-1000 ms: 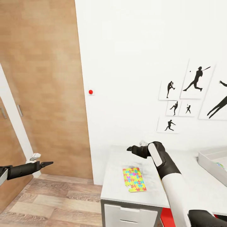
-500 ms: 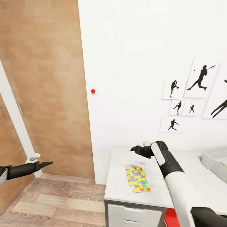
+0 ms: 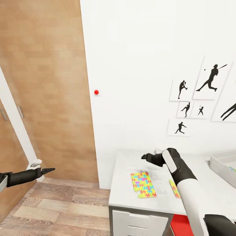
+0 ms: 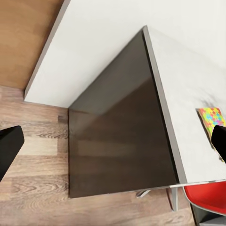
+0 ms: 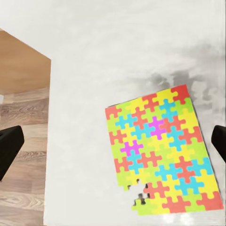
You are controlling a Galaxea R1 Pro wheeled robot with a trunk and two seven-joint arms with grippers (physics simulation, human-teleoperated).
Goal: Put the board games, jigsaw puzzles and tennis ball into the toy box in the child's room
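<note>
A bright multicoloured jigsaw puzzle (image 3: 143, 185) lies flat on the white table (image 3: 124, 193), near its left end. In the right wrist view the puzzle (image 5: 160, 150) has a few pieces missing at one edge. My right gripper (image 3: 144, 156) hovers open above the table just behind it, fingers wide apart (image 5: 113, 143). A second puzzle (image 3: 174, 188) peeks out from behind my right forearm. The grey toy box (image 3: 220, 166) sits at the table's right end. My left gripper (image 3: 49, 170) hangs open over the wooden floor, far to the left; its wrist view catches the puzzle's corner (image 4: 212, 120).
A wooden wardrobe (image 3: 49, 98) stands left of the table against the white wall. A red chair (image 3: 178, 226) is tucked under the table, seen also as a red chair (image 4: 207, 197) from the left wrist. Baseball silhouette posters (image 3: 196, 98) hang above the table.
The head view has shifted a little. My right arm has drifted slightly rightward over the table, uncovering the edge of the second puzzle. The left arm has held still.
</note>
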